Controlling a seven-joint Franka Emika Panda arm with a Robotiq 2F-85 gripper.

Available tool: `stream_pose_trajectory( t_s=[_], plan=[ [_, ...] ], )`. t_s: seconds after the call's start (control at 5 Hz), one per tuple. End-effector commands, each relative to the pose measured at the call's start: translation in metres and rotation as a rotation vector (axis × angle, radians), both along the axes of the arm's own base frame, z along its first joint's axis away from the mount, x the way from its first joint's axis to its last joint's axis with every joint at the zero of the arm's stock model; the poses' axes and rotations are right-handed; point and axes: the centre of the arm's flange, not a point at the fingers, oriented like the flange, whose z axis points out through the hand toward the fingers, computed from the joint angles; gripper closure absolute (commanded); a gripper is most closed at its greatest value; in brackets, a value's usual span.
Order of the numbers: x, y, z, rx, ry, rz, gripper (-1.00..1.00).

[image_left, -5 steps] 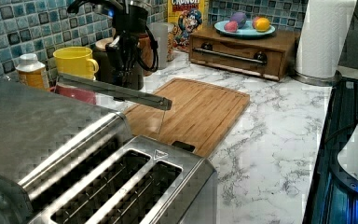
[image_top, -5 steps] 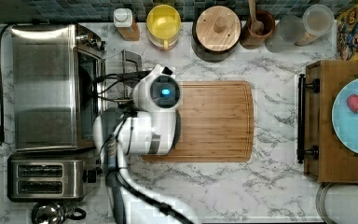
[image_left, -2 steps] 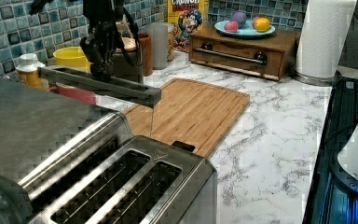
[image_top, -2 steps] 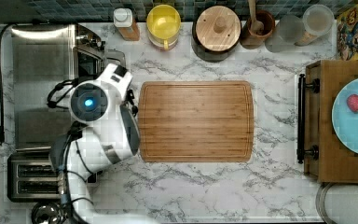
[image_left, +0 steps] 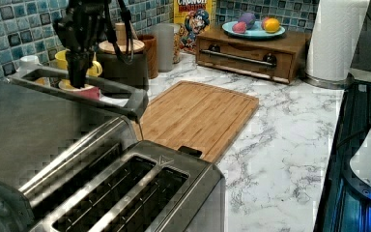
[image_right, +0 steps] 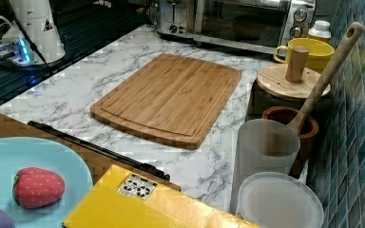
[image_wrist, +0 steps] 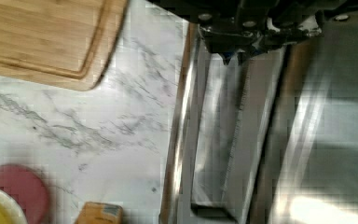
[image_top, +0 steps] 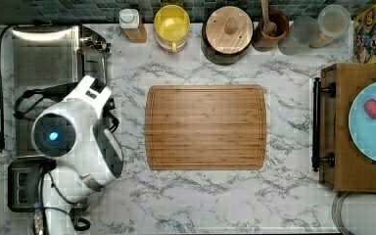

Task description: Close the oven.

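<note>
The arm (image_top: 78, 142) is white and rounded, and leans over the oven (image_top: 44, 54) at the top view's left, its wrist joint showing a blue light. In the left view the black gripper (image_left: 79, 79) hangs straight down, fingertips at the oven's bar handle (image_left: 77, 92). The fingers do not clamp the bar but merely rest against it — the gripper is practically shut.

The oven is a boxy unit of brushed stainless steel with a glass door (image_right: 240, 21). It stands at the far end of the counter in the right view, knobs on its side panel. In the right view the door appears upright against the front. The handle is a long, straight metal bar with dark end mounts.

Just beside the oven sits a two-slot steel toaster (image_left: 135, 193). The counter (image_top: 200, 200) is white marble with grey veins. A rectangular bamboo cutting board (image_top: 205, 127) with rounded corners lies flat at its centre — well apart from the oven.
</note>
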Motion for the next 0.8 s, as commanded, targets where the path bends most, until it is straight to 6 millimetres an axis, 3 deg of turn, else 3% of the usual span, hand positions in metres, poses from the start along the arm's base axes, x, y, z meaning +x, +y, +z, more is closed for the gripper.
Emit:
stream_pose_trajectory(
  t_s=[0.2,0.8],
  plan=[
    [-0.007,-0.0008,0.0924,-0.016,-0.158,-0.153,1.0],
    [-0.0071,-0.0007,0.0924,-0.016,-0.158,-0.153,1.0]
  ],
)
